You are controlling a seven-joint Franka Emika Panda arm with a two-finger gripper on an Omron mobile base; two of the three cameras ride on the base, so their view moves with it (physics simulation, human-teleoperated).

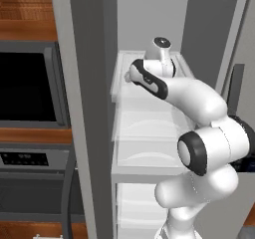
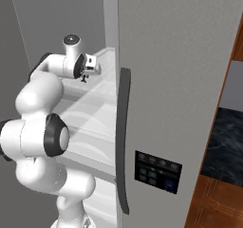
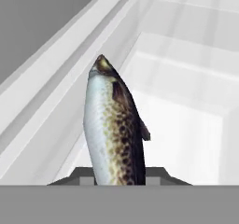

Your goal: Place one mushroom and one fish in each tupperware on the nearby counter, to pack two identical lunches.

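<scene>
The gripper (image 3: 119, 174), reached onto the upper shelf (image 3: 186, 106) of the open fridge (image 1: 84, 108), is closed on the fish (image 3: 114, 125), which is judged light, stiff and slippery, so it is best held across the mid-body.

Illumination is even and diffuse in all three views, with no discernible source direction. The refrigerator interior (image 1: 149, 118) renders bright white, with soft grey shading under its shelves. The arm (image 2: 40, 137) carries smooth highlights without glare. The fish (image 3: 114, 129) appears sharp at close range. Edges show slight pixelation; no lens distortion.
</scene>
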